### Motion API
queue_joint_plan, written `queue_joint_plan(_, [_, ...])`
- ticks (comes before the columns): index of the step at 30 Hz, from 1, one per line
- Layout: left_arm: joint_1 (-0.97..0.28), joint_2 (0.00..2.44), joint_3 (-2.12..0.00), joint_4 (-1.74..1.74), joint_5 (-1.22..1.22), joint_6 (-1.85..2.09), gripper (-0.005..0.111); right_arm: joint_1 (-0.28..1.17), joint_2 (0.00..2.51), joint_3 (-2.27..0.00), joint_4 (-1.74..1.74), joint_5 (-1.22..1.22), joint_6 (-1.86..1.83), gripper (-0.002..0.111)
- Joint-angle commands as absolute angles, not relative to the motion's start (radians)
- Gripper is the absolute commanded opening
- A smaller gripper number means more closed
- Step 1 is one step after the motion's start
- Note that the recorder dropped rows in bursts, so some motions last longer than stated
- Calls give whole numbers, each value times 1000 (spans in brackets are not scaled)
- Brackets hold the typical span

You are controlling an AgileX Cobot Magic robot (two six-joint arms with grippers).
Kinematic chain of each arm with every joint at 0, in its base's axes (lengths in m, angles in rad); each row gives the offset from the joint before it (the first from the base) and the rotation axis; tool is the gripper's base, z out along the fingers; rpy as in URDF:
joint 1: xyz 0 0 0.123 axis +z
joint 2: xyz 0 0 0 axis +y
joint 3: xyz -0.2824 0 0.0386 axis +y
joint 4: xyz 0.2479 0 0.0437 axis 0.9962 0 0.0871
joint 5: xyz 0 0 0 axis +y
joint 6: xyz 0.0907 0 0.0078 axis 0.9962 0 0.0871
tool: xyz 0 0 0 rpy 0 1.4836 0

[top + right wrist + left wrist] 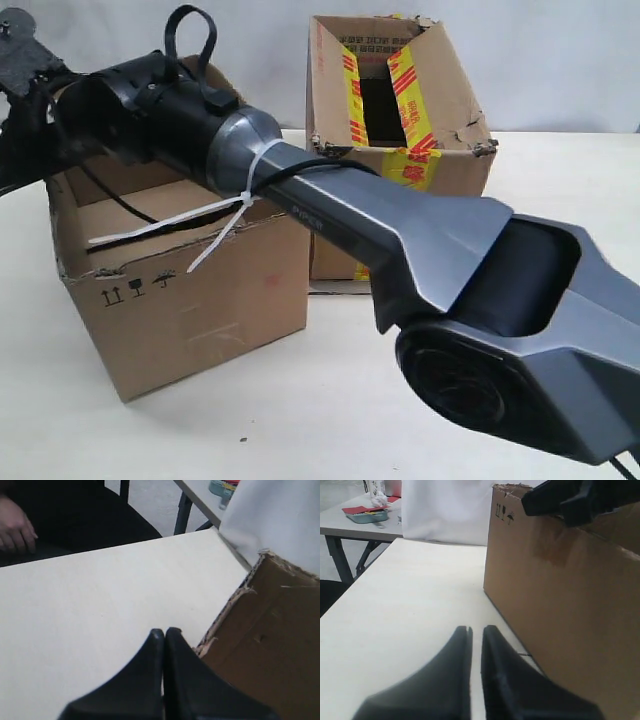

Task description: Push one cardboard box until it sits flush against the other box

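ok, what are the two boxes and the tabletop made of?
Plain box: brown cardboard, matte, looks corrugated; the ragged torn rim frays like paper. Taped box: same cardboard, with yellow red-printed tape, likely plastic film. Tabletop: smooth pale surface, probably laminate; can't confirm.

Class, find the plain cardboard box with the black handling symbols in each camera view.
Exterior view: the cardboard box sits left of centre in the picture.
Left wrist view: it fills that picture's right side.
Right wrist view: probably the corner at that picture's lower right.
Shared landmark: its ragged torn rim.
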State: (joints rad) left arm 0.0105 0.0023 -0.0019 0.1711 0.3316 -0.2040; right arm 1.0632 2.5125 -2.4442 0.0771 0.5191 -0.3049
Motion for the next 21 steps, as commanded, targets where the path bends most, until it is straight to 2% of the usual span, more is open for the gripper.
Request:
queue_joint_plan(1, [14,0,0,172,323,-207,0,1024,2524,-2450,64,570,-292,0])
queue_joint_plan(13, [14,0,0,172,323,-207,0,948,2522,-2455,36,615,-234,0])
queue_joint_plan(21, [14,0,0,172,323,-207,0,940,2522,-2560,-39,685,-160,0])
